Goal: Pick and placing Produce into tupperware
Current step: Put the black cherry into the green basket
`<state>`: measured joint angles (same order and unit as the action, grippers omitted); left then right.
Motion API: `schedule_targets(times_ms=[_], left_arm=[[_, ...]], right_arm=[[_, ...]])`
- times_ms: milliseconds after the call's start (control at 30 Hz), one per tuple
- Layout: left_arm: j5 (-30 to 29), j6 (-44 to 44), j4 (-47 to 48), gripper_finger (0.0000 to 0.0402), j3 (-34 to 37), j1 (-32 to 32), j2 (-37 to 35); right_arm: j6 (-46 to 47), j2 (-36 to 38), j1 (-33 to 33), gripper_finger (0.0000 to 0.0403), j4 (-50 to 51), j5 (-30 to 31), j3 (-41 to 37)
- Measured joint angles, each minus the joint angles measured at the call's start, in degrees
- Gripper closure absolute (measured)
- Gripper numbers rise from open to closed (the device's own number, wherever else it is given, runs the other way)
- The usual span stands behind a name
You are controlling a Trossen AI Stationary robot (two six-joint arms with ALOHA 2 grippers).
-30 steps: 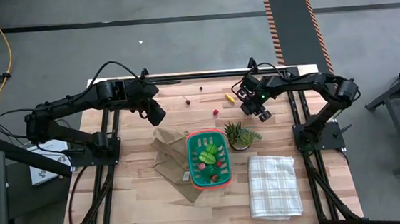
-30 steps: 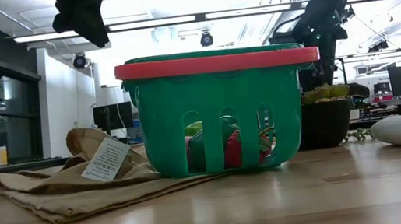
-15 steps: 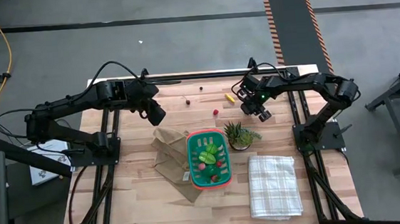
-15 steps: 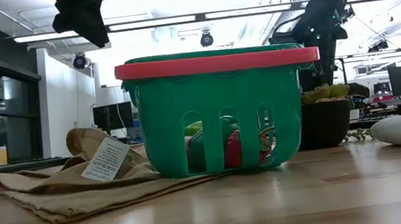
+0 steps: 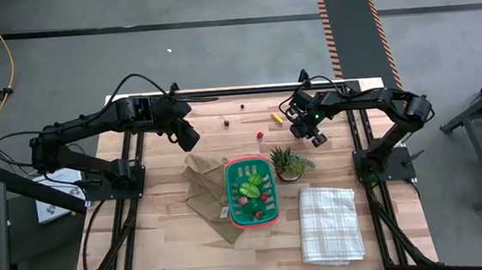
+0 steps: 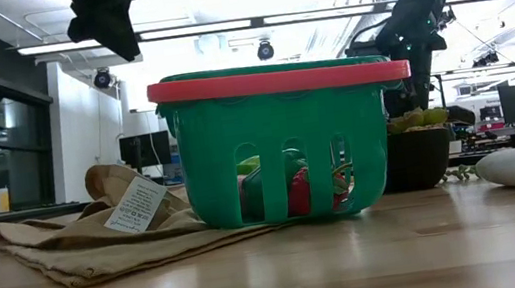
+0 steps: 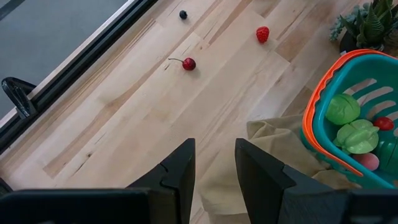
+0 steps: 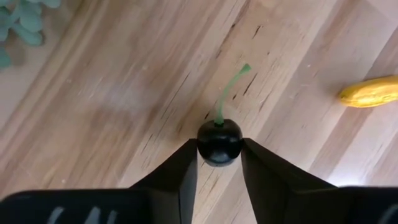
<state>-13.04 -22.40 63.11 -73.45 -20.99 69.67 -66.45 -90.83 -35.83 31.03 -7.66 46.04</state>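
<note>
The teal tupperware (image 5: 251, 191) with an orange rim (image 6: 279, 81) stands mid-table on a brown cloth and holds green and red produce (image 7: 351, 124). My right gripper (image 8: 219, 158) is low over the table's far right part, pointing down, shut on a dark cherry (image 8: 219, 142) with a green stem. A yellow piece (image 8: 372, 92) lies close by. My left gripper (image 7: 214, 165) hangs high over the far left part, open, with nothing between its fingers. Loose on the table lie a red cherry (image 7: 188, 63), a dark berry (image 7: 183, 14) and a red berry (image 7: 263, 34). My right gripper pinches the dark cherry's round body (image 8: 205, 146) between its two fingertips, one on each side. The fingers come from above, pointing steeply down. The cherry sits on the wooden table, its green stem (image 8: 229, 93) lying out beyond the fingers.
A spiky potted plant (image 5: 288, 161) stands right of the tupperware, near my right gripper. The brown cloth lies under and left of the tupperware. A white checked cloth (image 5: 329, 223) lies at the near right. Bare wood shows at the near left.
</note>
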Motion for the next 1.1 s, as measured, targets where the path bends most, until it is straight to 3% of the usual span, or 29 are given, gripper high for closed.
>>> schedule_targets(times_ms=[500, 1100], left_arm=[[-0.02, -0.36, -0.02, 0.0300, 0.00, 0.01, 0.00], [0.00, 2.37, -0.02, 0.0300, 0.00, 0.00, 0.00]], right_arm=[[3.75, 0.00, 1.14, 0.0302, -0.06, 0.00, 0.36], [9.67, 0.00, 1.05, 0.0303, 3.45, -4.92, 14.49]])
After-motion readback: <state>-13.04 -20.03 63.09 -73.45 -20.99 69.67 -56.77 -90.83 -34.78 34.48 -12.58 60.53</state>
